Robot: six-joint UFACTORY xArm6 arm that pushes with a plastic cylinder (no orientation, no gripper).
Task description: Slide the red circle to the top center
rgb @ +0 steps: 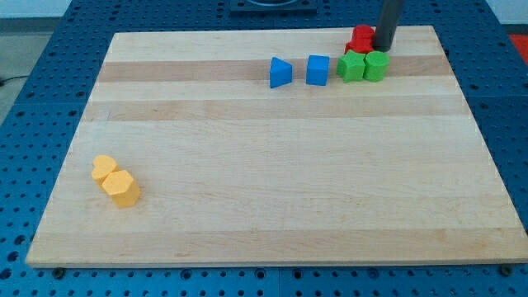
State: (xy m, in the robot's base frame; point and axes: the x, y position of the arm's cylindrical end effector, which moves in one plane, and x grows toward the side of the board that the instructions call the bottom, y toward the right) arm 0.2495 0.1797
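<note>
The red block (360, 39), its shape partly hidden by the rod, sits near the view's top right on the wooden board (272, 206). My tip (384, 47) stands right beside it on its right, touching or nearly touching it. Just below them lie two green blocks: a star-like one (352, 66) and a round one (376, 65). To their left are a blue cube (318, 70) and a blue triangle (280, 73).
Two yellow blocks (105, 169) (122, 188) lie together at the view's lower left. The board's top edge runs just above the red block. A blue perforated table surrounds the board.
</note>
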